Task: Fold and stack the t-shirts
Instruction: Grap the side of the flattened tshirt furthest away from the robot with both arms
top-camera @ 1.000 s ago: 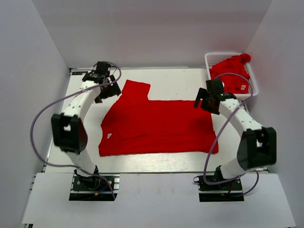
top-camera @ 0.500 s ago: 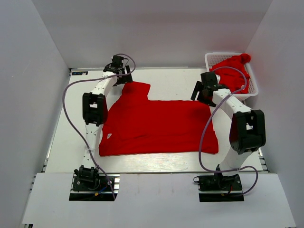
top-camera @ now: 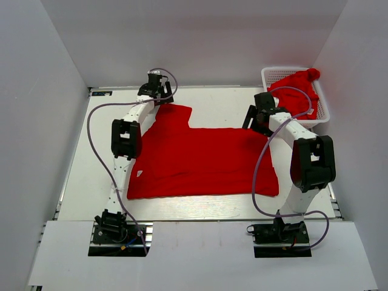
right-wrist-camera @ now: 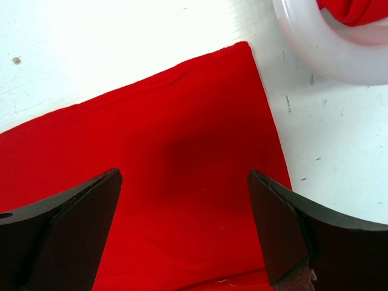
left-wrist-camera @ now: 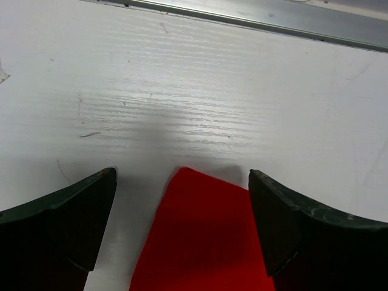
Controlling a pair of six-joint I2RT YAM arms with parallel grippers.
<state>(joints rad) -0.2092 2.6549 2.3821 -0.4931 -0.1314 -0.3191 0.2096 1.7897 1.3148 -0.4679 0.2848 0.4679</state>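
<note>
A bright red t-shirt (top-camera: 203,160) lies spread flat on the white table, with a small white label (top-camera: 140,173) near its left edge. My left gripper (top-camera: 159,97) is open at the shirt's far left sleeve corner; the left wrist view shows that red corner (left-wrist-camera: 203,236) between the two dark fingers. My right gripper (top-camera: 253,123) is open over the shirt's far right corner, which fills the right wrist view (right-wrist-camera: 182,157). More red t-shirts (top-camera: 297,92) lie crumpled in the basket.
A white plastic lattice basket (top-camera: 273,74) stands at the far right corner; its rim shows in the right wrist view (right-wrist-camera: 321,54). A metal rail (left-wrist-camera: 254,21) runs along the table's far edge. White walls close in three sides.
My left arm has swung out toward the far edge, taking its gripper to the sleeve corner. My right gripper has sunk a little over the shirt's far right corner.
</note>
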